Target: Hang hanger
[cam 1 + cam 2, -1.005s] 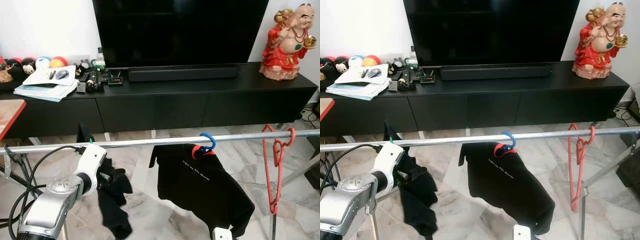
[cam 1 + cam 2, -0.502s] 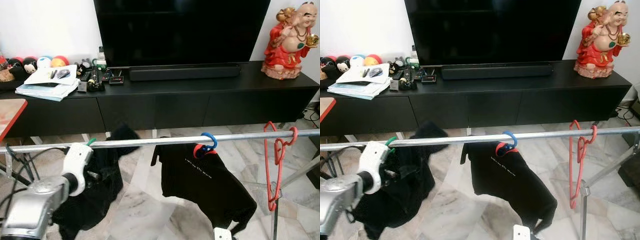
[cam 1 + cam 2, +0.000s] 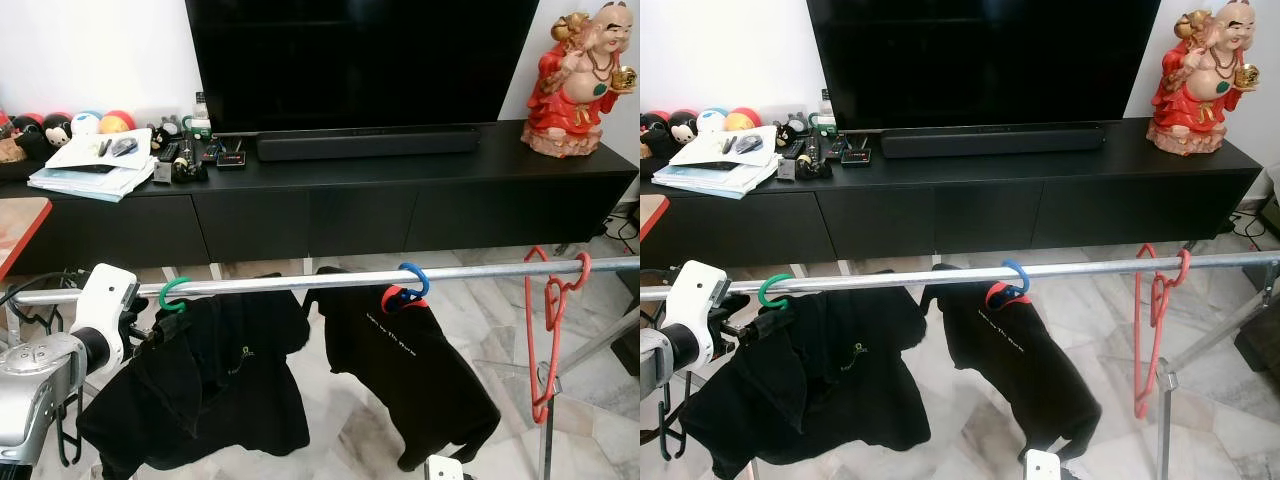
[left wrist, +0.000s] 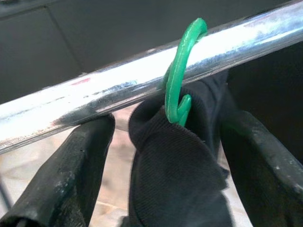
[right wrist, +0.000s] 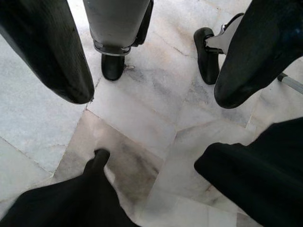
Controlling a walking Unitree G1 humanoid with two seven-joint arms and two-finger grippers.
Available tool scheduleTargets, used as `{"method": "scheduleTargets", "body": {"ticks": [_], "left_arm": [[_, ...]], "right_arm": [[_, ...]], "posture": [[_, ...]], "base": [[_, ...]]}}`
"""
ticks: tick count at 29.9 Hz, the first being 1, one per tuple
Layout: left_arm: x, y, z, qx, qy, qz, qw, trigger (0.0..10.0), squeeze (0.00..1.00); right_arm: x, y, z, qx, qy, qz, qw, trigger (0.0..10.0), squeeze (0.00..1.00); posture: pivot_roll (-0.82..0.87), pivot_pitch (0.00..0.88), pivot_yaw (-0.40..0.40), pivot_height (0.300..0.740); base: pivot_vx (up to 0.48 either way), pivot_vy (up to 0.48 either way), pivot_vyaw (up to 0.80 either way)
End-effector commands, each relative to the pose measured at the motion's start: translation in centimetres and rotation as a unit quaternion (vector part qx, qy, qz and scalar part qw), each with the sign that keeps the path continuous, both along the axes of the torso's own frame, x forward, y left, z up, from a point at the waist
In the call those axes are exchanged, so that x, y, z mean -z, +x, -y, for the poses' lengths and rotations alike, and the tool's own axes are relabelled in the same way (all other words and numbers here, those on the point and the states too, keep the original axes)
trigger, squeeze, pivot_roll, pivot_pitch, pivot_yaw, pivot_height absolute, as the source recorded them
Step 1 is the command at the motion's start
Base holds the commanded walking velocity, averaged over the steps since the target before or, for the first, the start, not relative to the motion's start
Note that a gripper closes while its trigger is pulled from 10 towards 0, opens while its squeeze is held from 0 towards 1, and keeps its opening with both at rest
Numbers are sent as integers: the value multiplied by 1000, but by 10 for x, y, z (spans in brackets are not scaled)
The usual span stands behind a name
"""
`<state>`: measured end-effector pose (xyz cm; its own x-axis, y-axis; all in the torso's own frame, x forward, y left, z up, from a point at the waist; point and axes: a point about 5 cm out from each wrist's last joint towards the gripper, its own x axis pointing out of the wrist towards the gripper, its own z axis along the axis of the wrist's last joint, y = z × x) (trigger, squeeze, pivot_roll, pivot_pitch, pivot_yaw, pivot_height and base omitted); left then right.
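Observation:
A green hanger hook (image 4: 177,80) sits over the silver rail (image 3: 480,272) near its left end, carrying a black garment (image 3: 210,385) that hangs spread below. My left gripper (image 4: 165,142) is open, one black finger on each side of the garment's neck just under the rail; in the eye views it (image 3: 143,325) is left of the hook (image 3: 172,293). Further right on the rail hang a blue-hooked hanger (image 3: 415,280) with a black T-shirt (image 3: 405,370) and an empty red hanger (image 3: 548,330). My right gripper (image 5: 154,92) is open, low over the marble floor.
Behind the rail stand a long black TV console (image 3: 400,190) and a large TV (image 3: 360,60). On the console are a red figurine (image 3: 580,80) at the right and papers (image 3: 95,165) and toys at the left. A red table edge (image 3: 15,230) shows at the left.
My left arm has drawn back to the left. The green hook, already up at the rail but mostly hidden before, now shows plainly over it, and the black garment now hangs spread instead of bunched.

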<state>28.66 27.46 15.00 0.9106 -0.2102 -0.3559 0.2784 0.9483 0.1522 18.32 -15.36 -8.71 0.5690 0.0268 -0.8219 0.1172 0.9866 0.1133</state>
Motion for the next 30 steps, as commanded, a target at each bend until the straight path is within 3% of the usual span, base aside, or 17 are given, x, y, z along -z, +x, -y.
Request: {"method": "scheduleTargets", "body": {"ticks": [1,3,6,9,12,16,21,25,30], "left_arm": [[-9,3,-3,-5,27,24,999,10000,0],[-6,3,0,6,28,20,999,10000,0],[13,-2,20,71,27,-25,997,10000,0],[24,-9,29,110,12,-69,991,10000,0],[28,-18,39,155,-22,-85,984,10000,0],[27,-21,43,173,-32,-85,981,10000,0],[27,-17,37,141,-22,-72,987,10000,0],[32,-3,31,51,-1,-54,997,10000,0],[41,4,32,3,20,-50,999,10000,0]], "right_arm": [[1,-2,-1,0,1,-5,1000,10000,0],[1,-2,-1,0,1,-5,1000,10000,0],[1,-2,0,3,1,-4,1000,10000,0],[1,-2,0,3,1,-5,1000,10000,0],[1,-2,0,2,1,-5,1000,10000,0],[1,-2,0,3,1,-5,1000,10000,0],[1,-2,-1,1,1,-6,1000,10000,0],[1,-2,-1,0,2,-5,1000,10000,0],[1,-2,-1,1,2,-5,1000,10000,0]], "posture": [[158,31,30,740],[158,31,30,740],[155,35,30,740],[154,35,29,740],[153,38,29,740],[156,39,29,740],[156,39,29,740],[161,42,30,740],[159,42,31,740]], "base": [[0,0,0],[0,0,0],[0,0,0],[0,0,0],[0,0,0],[0,0,0],[0,0,0],[0,0,0],[0,0,0]]}}
